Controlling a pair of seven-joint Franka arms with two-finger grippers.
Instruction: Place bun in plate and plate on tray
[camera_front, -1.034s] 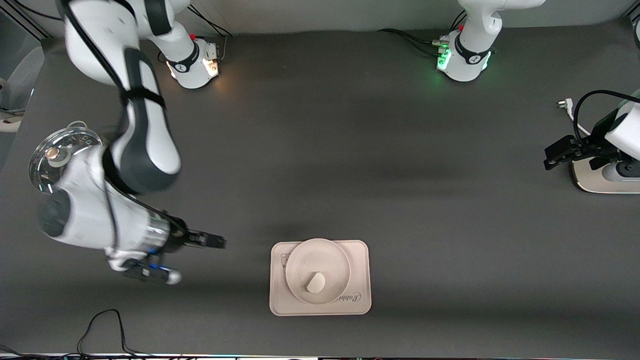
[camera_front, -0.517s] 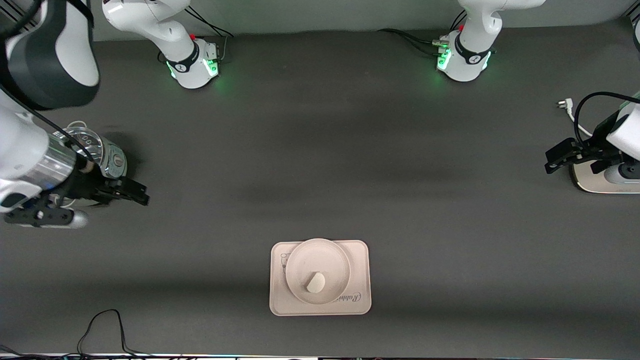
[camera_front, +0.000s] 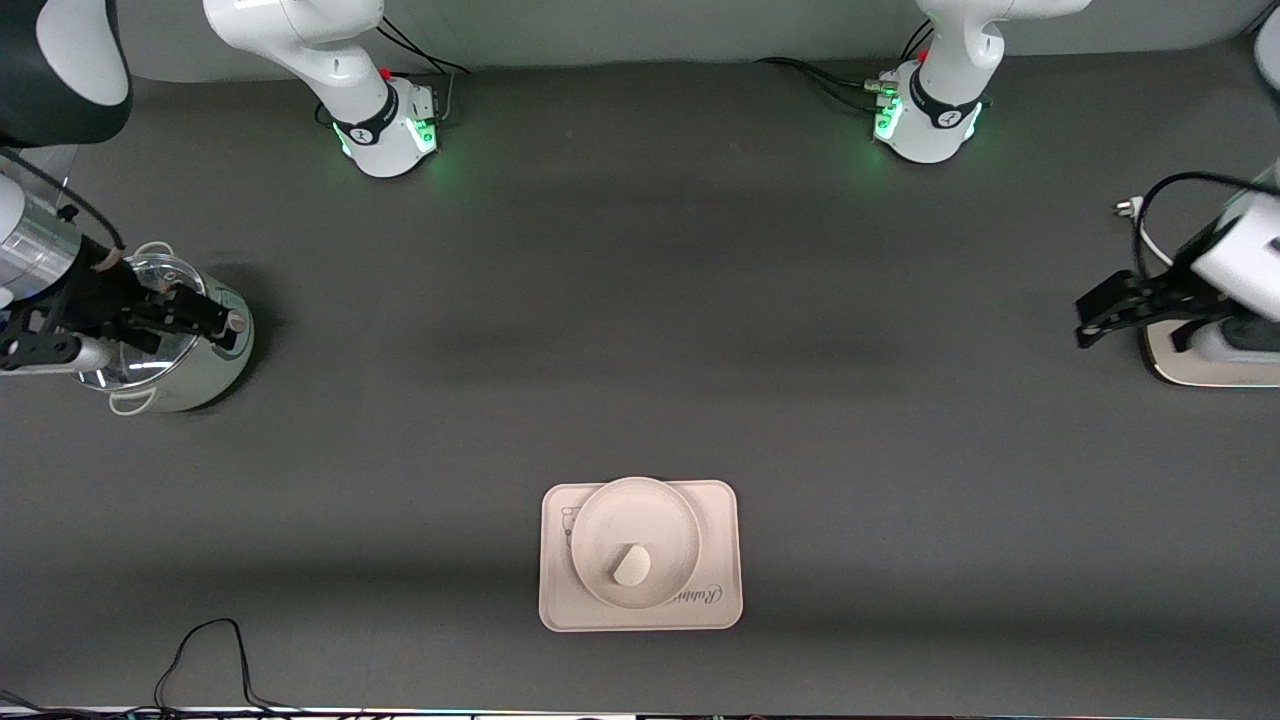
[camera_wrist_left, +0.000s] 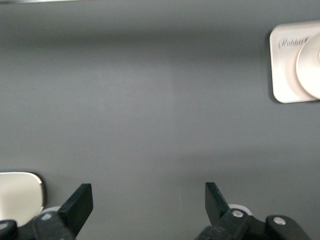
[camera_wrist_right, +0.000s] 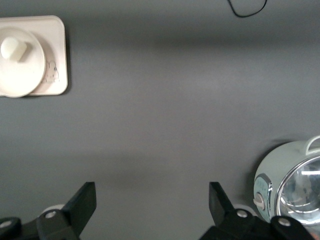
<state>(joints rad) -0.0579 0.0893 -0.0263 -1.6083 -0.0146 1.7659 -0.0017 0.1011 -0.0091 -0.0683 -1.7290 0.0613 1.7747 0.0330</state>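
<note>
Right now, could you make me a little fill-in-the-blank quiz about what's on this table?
1. The bun lies in the round ____.
2. The plate rests on the rectangular ____.
3. The right tool, fingers apart, is over a lidded ____.
4. The left tool, at the table's other end, has its fingers ____.

Missing words: plate; tray; pot; open

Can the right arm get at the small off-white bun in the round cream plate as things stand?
Probably yes. The small off-white bun lies uncovered in the round cream plate; the right gripper, open over a pale green pot, has bare table between.
</note>
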